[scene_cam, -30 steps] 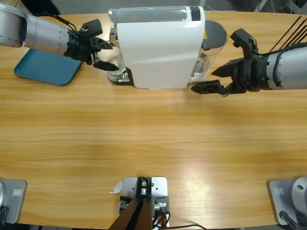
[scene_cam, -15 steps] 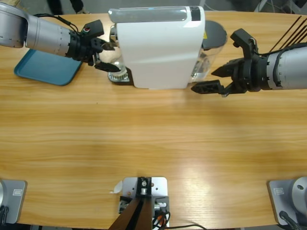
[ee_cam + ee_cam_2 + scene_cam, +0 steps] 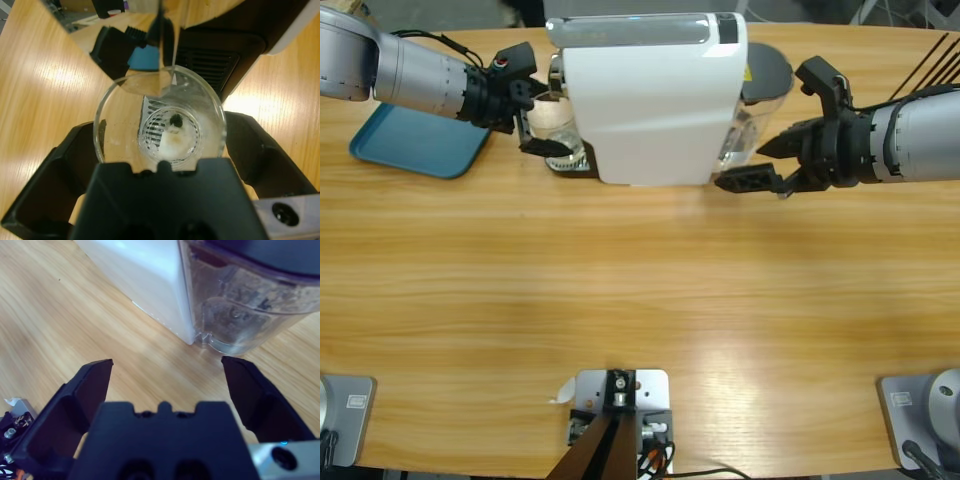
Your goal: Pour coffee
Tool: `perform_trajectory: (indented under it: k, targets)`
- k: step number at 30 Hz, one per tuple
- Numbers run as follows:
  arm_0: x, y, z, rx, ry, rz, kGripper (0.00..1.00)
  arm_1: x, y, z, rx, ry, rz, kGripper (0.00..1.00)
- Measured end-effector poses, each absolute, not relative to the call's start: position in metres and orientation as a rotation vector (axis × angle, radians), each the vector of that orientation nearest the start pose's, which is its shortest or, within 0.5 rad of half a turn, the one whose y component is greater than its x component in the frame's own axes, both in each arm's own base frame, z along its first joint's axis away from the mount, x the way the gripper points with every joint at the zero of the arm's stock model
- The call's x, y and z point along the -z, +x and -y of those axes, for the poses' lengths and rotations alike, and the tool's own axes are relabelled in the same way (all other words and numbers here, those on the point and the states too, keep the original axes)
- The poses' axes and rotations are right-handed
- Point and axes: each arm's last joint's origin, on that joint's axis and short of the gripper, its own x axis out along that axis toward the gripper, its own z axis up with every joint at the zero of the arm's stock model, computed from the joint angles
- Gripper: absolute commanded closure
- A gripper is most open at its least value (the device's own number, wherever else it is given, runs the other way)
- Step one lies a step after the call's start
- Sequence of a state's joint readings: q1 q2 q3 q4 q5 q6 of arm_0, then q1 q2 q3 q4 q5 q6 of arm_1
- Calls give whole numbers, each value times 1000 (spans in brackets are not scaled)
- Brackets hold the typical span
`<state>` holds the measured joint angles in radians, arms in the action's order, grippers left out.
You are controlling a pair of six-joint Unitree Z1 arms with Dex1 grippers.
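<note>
Wooden bench point(image 3: 640, 300): carries every item listed.

White coffee machine point(image 3: 655, 95): set at the far middle of the bench, between the two sets of fingers. Its clear water tank point(image 3: 250, 305), capped by a dark lid, is seen just beyond the right fingers.

Teal tray point(image 3: 415, 140): lies flat behind the left fingers, under the left arm's forearm.

Dark drip grille point(image 3: 207, 60): seen beyond the left fingers, past the glass rim; a metal spout point(image 3: 160, 30) hangs directly over the glass.

Clear glass tumbler point(image 3: 160, 120): standing between the left fingers point(image 3: 252, 155), which are spread open at its sides, one on each flank. It is seen from above at the machine's outlet. The coffee cannot be made out with certainty; only a pale patch and a small dark speck are visible at the bottom.

Left gripper point(image 3: 542, 118): positioned at the machine's left end.

Right gripper point(image 3: 760, 165): fingers point(image 3: 85, 390) spread wide apart, nothing held or touched; bare bench lies between them, the machine's corner and tank just ahead.
</note>
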<state>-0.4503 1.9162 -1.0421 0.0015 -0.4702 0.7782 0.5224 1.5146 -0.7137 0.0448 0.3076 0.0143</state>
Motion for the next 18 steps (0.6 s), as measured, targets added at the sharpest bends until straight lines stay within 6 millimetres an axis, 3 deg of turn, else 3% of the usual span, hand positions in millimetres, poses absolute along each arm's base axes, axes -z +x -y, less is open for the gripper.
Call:
perform_trajectory:
  k: [8,10,13,15,16,18]
  targets:
    - [-215,326,181,1161,655,-530,0,-249,210,-138,-772,-81,-872,22]
    - [-218,324,178,1154,651,-527,0,-249,210,-138,-772,-81,-875,80]
    - [-225,317,173,1142,640,-523,0,-249,209,-138,-770,-83,-887,364]
    - [-232,310,170,1135,632,-513,0,-251,209,-138,-765,-86,-912,442]
    - [-235,306,168,1131,630,-506,0,-252,209,-137,-758,-91,-935,603]
    - [-244,296,163,1120,633,-494,0,-258,210,-137,-732,-106,-968,817]
